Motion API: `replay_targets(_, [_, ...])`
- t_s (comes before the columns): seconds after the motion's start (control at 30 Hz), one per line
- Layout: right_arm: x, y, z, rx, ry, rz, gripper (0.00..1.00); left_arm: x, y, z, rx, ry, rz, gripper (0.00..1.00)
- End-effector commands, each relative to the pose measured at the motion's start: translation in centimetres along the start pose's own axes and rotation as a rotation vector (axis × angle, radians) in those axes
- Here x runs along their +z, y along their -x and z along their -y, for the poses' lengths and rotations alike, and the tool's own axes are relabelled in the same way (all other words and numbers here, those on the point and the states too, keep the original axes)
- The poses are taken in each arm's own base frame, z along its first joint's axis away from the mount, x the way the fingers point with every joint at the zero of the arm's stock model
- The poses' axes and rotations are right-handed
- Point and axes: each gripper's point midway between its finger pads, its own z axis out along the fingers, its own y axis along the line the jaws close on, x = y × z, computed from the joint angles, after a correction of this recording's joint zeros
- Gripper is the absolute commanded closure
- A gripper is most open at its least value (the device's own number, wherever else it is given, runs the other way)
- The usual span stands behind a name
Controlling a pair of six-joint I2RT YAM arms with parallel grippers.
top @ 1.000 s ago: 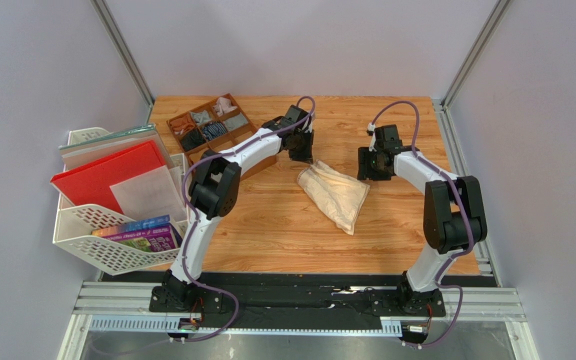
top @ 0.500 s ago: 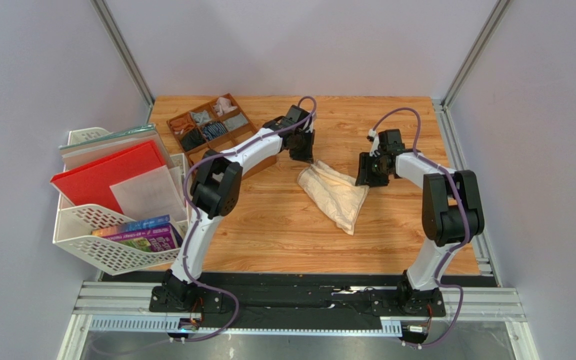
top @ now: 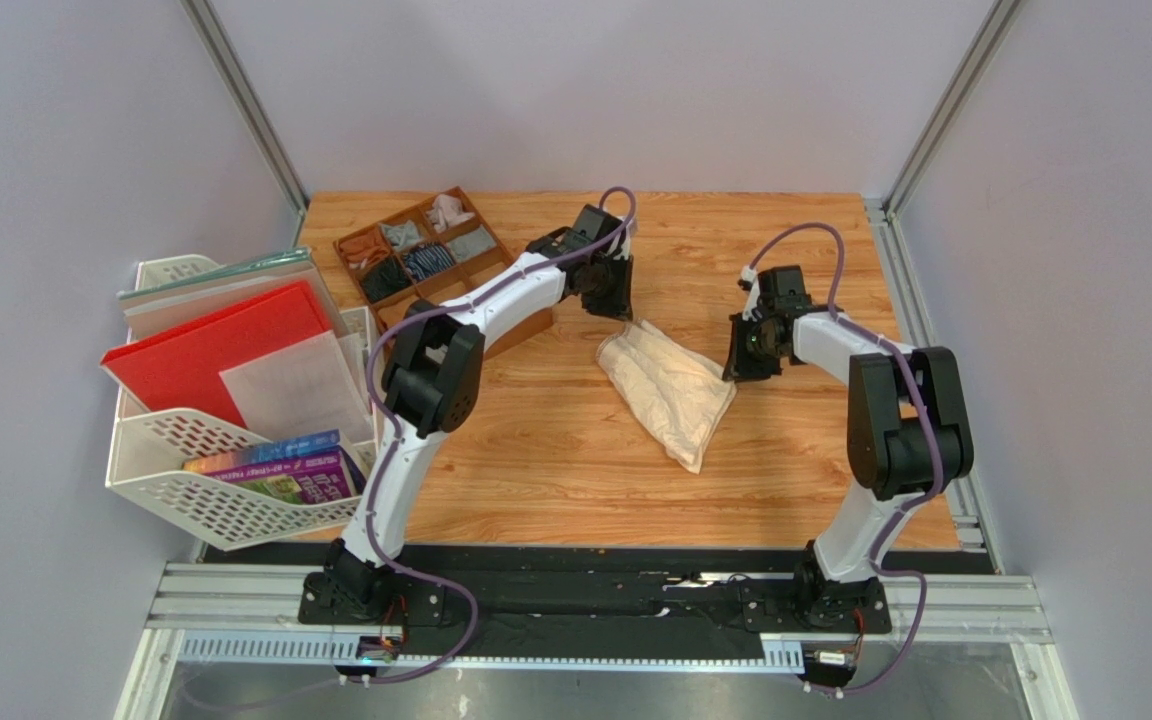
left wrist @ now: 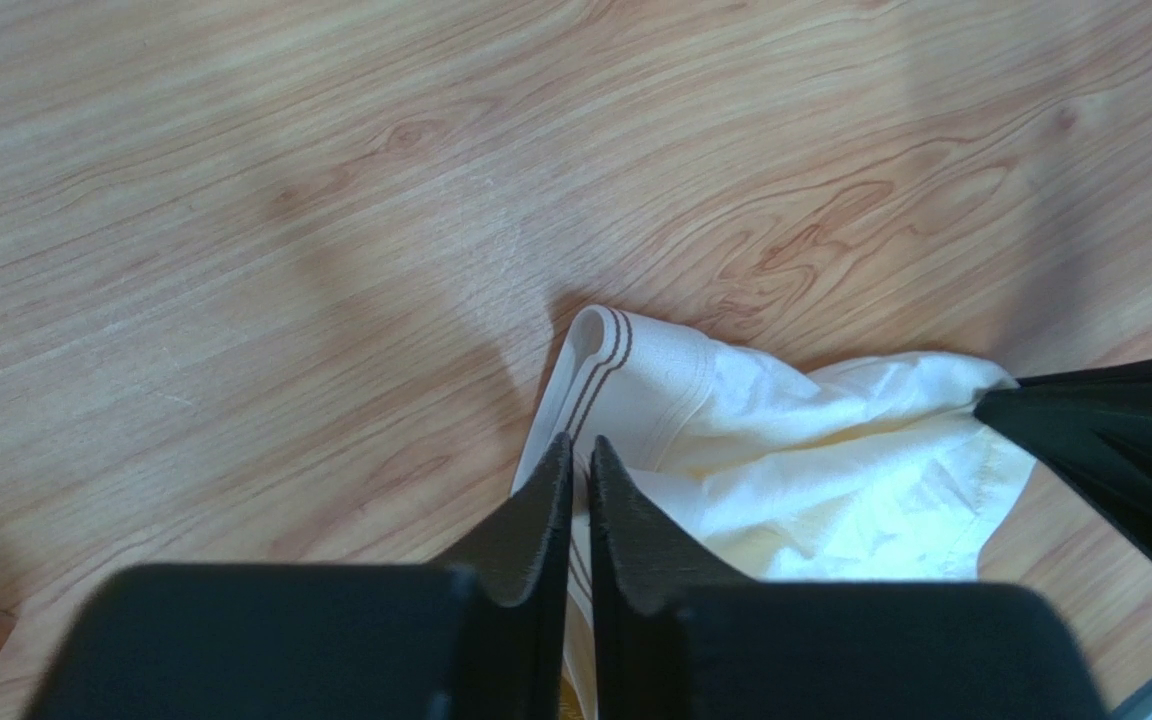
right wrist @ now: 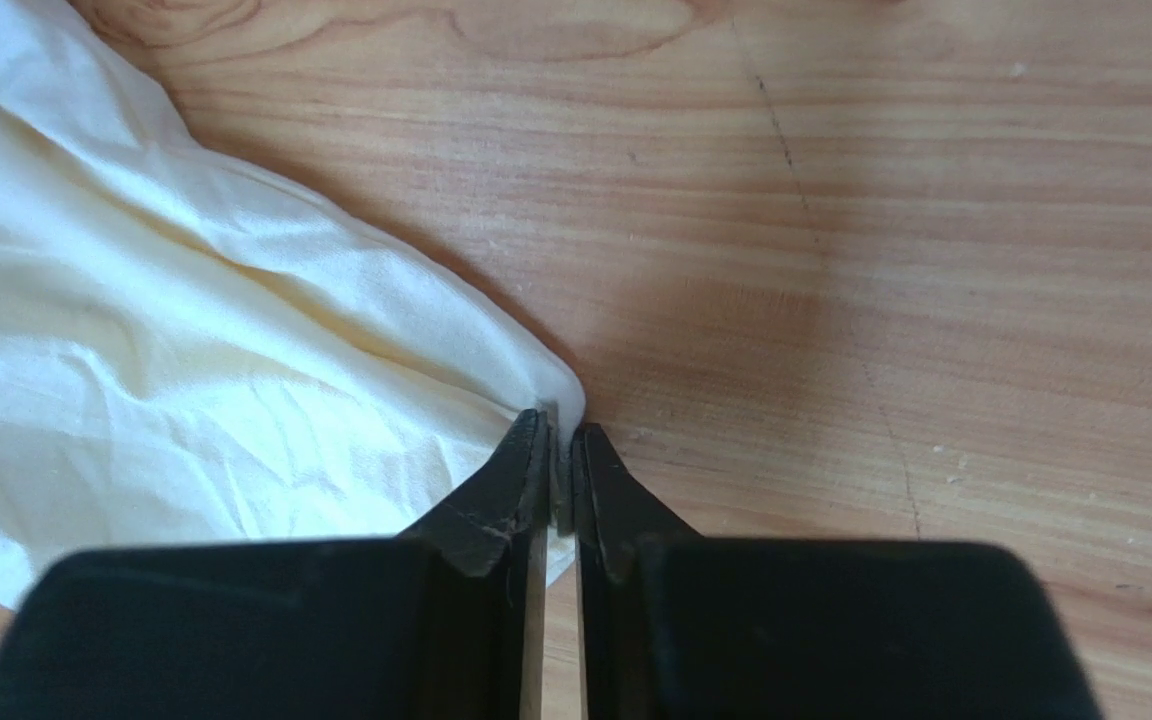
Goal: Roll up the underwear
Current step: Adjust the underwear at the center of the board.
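Grippers, both pinched narrow on cloth: left gripper (left wrist: 578, 450) at corner nearest organiser box (top: 417, 255), right gripper (right wrist: 560, 428) at corner farthest from box. Table (top: 567, 480), wood. Underwear (top: 668, 393), cream: lying right of box, long axis slanting from held edge away from box; edge stretched between grippers, neither arm nearer. Waistband (left wrist: 620, 353), striped: under left fingertips. Box and whole outline: overhead view only. Cloth between fingertips, stripes: wrist views only.

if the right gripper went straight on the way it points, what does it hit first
The right gripper is shut on a corner of the underwear, so cloth is at its tips. Beyond that lies only bare table, probably what it would press into, though depth is unclear.
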Motion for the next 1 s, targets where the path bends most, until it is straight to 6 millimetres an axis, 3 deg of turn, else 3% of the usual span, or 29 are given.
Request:
replay_targets(0.0, [-1.3, -2.1, -0.3, 0.032, -0.022, -0.041, 0.97, -2.0, 3.0, 2.4, 0.047, -0.066, 0.069, 0.54])
replay_targets(0.07, [-2.0, -2.7, -0.4, 0.055, -0.052, -0.049, 1.00, -3.2, 4.1, 3.2, 0.063, -0.083, 0.096, 0.41])
replay_targets(0.2, [-2.9, -4.5, -1.5, 0.186, -0.073, -0.043, 1.00, -7.9, 6.4, 5.1, 0.104, -0.096, 0.172, 0.19])
replay_targets(0.27, [-3.0, -6.3, -1.9, 0.215, -0.091, -0.050, 1.00, -9.2, 6.1, 4.7, 0.117, -0.063, 0.178, 0.18])
replay_targets(0.3, [-3.7, -6.1, -2.9, 0.249, -0.073, -0.015, 1.00, -11.6, 6.9, 4.9, 0.125, -0.045, 0.224, 0.18])
replay_targets(0.33, [-3.6, -7.5, -2.8, 0.272, -0.090, -0.024, 1.00, -13.3, 6.4, 4.3, 0.124, -0.011, 0.242, 0.17])
replay_targets(0.37, [-4.2, -7.3, -4.0, 0.273, -0.062, 0.012, 1.00, -14.0, 5.9, 4.0, 0.121, 0.000, 0.244, 0.17])
replay_targets(0.4, [-4.4, -7.8, -4.5, 0.316, -0.057, 0.017, 1.00, -13.3, 3.2, 2.6, 0.101, 0.029, 0.190, 0.17])
replay_targets(0.43, [-4.3, -9.0, -4.4, 0.337, -0.077, 0.011, 1.00, -13.6, 2.6, 2.4, 0.094, 0.027, 0.200, 0.17])
replay_targets(0.47, [-4.4, -9.3, -4.7, 0.345, -0.072, 0.022, 1.00, -15.4, 2.2, 2.7, 0.090, 0.016, 0.231, 0.17])
replay_targets(0.5, [-4.9, -9.6, -5.8, 0.326, -0.050, 0.041, 1.00, -14.3, -1.3, 0.9, 0.053, 0.040, 0.164, 0.17])
replay_targets(0.53, [-4.8, -10.4, -5.5, 0.365, -0.083, 0.053, 1.00, -14.5, -1.9, 0.9, 0.044, 0.029, 0.182, 0.19])
replay_targets(0.57, [-4.9, -10.8, -6.0, 0.366, -0.076, 0.060, 1.00, -15.9, -2.4, 1.3, 0.035, 0.002, 0.207, 0.20])
replay_targets(0.6, [-5.2, -11.3, -7.3, 0.348, -0.050, 0.068, 1.00, -15.0, -5.7, -0.1, -0.010, 0.015, 0.151, 0.21])
replay_targets(0.67, [-5.0, -12.8, -7.9, 0.383, -0.050, 0.067, 1.00, -15.8, -7.0, 1.0, -0.036, -0.069, 0.176, 0.26])
replay_targets(0.7, [-5.1, -13.6, -9.0, 0.366, -0.030, 0.065, 1.00, -15.0, -9.9, 0.1, -0.079, -0.069, 0.126, 0.29])
replay_targets(0.73, [-5.0, -13.9, -9.4, 0.402, -0.030, 0.077, 1.00, -15.2, -10.1, 0.9, -0.078, -0.116, 0.148, 0.30])
replay_targets(0.77, [-4.9, -14.3, -9.7, 0.405, -0.024, 0.083, 1.00, -14.9, -11.1, 0.7, -0.090, -0.122, 0.134, 0.31])
replay_targets(0.8, [-4.9, -15.2, -10.5, 0.385, -0.018, 0.079, 1.00, -14.2, -13.3, -0.1, -0.121, -0.111, 0.093, 0.32])
replay_targets(0.87, [-5.0, -15.9, -11.4, 0.392, -0.013, 0.101, 1.00, -13.6, -14.5, 0.4, -0.134, -0.155, 0.082, 0.33])
replay_targets(0.97, [-5.2, -16.5, -12.4, 0.397, 0.000, 0.118, 1.00, -12.8, -16.8, -0.3, -0.148, -0.140, 0.049, 0.38])
